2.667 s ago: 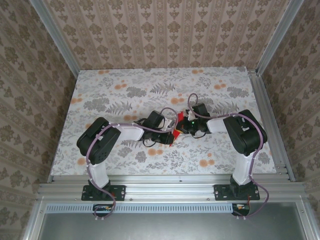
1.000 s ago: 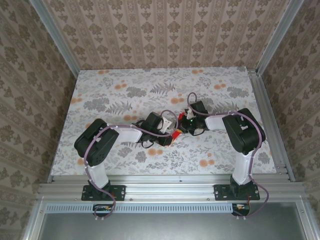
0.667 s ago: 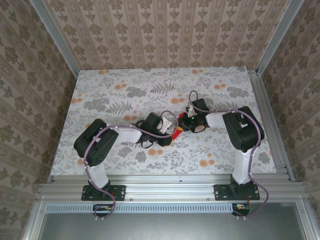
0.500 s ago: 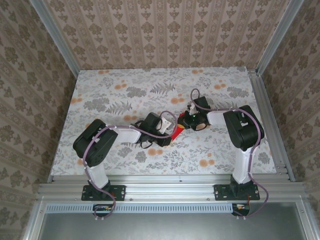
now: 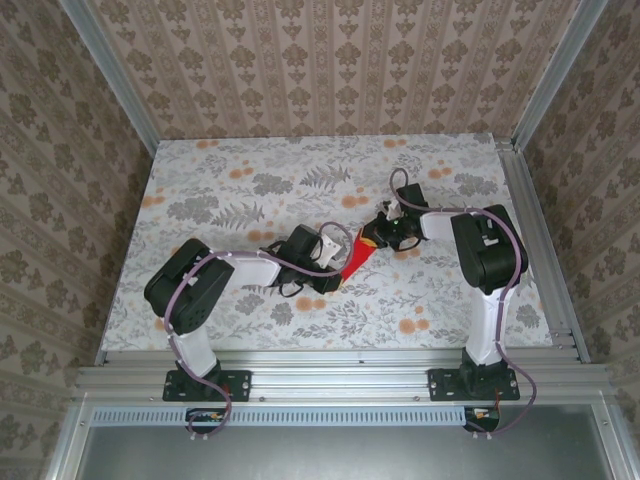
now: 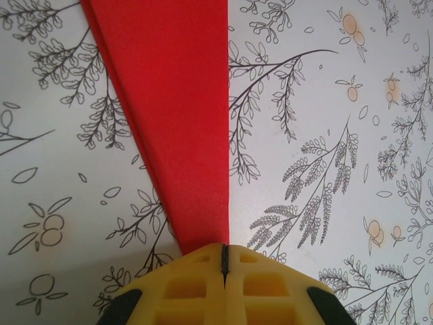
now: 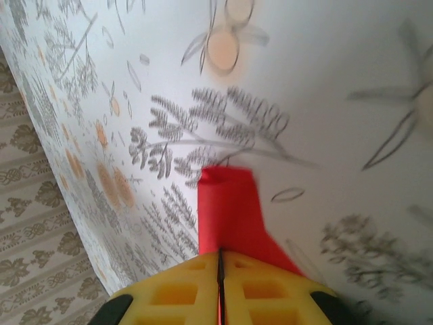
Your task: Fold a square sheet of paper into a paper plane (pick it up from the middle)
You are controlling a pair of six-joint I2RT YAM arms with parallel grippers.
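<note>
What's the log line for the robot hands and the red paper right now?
left gripper: shut on plane tip | right gripper: shut on plane's other end | plane: held between both

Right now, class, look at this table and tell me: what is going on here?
Two robot arms hold one piece of red paper between them, over the flowered table. The paper is already folded into a narrow, pointed dart. The left arm has its jaws shut on the pointed tip, and the right arm has its jaws shut on the wider end.
</note>
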